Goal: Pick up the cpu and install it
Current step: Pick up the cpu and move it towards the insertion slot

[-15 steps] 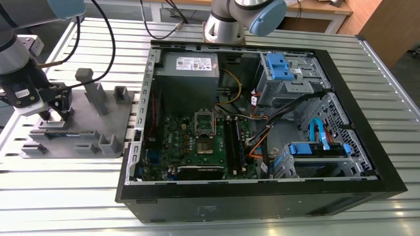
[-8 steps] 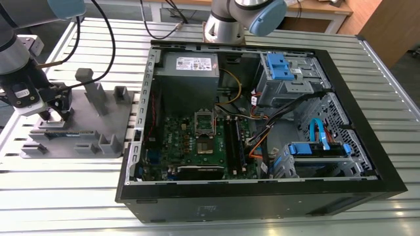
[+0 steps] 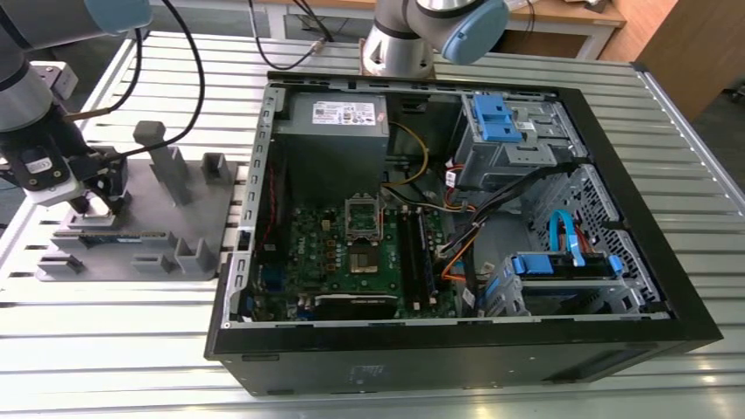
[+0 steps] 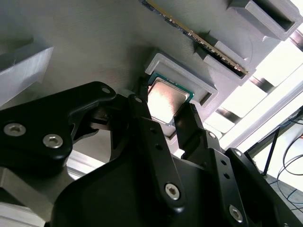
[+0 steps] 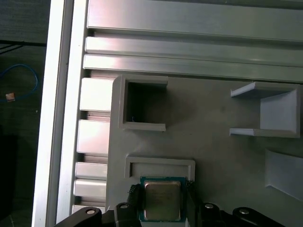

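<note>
The black 2-finger gripper is nearest. Its fingers look clamped on 2 opposite edges of the small square silver-topped cpu, which lies between them at its pocket on the grey plastic fixture plate. I judge this the pick-up step. Lifting calls for a firm, level hold. The arm reaches straight down.

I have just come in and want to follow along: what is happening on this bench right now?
The robot arm's gripper is down at the grey fixture plate, on the exterior view's left. In both wrist views its jaws grip two opposite edges of the cpu, which is at its holder on the plate. The open computer case sits beside the plate.
</note>
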